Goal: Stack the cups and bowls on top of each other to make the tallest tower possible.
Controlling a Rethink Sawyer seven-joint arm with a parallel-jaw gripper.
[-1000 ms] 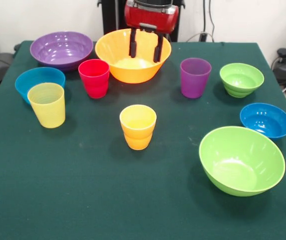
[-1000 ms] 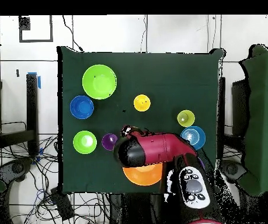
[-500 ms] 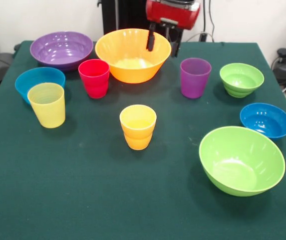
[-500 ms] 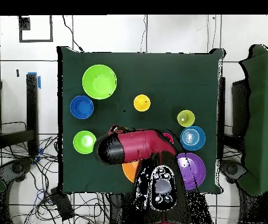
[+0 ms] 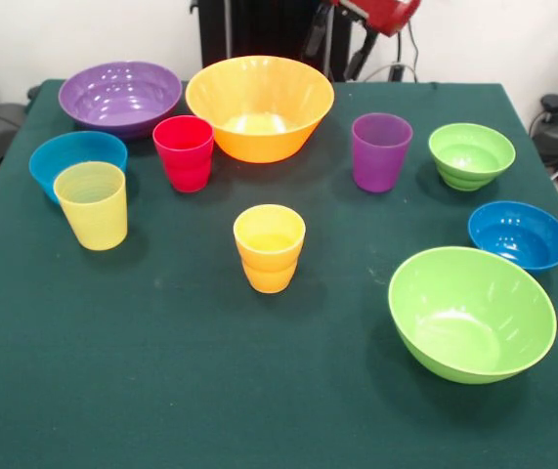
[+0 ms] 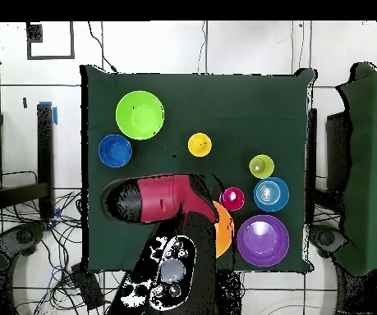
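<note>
The large orange bowl [image 5: 259, 106] stands at the table's far middle, partly under the arm in the overhead view [image 6: 223, 230]. My gripper [image 5: 335, 49] is open and empty, high at the top edge, right of this bowl. The large purple bowl [image 5: 120, 95], red-pink cup [image 5: 185, 151], a blue bowl [image 5: 76, 156] and pale yellow cup [image 5: 91, 204] are on the left. The yellow-orange cup [image 5: 270, 246] is in the middle. The purple cup [image 5: 380, 150], small green bowl [image 5: 471, 154], second blue bowl [image 5: 518, 234] and large green bowl [image 5: 471, 312] are on the right. Each stands singly.
The green table cloth [image 5: 161, 371] has open room at the near left. In the overhead view the red arm [image 6: 154, 199] covers the purple cup and the small green bowl. The black pedestal [image 5: 259, 24] stands behind the orange bowl.
My gripper has risen from above the orange bowl's near side and swung right in the front view, up to the top edge. The bowls and cups have not moved.
</note>
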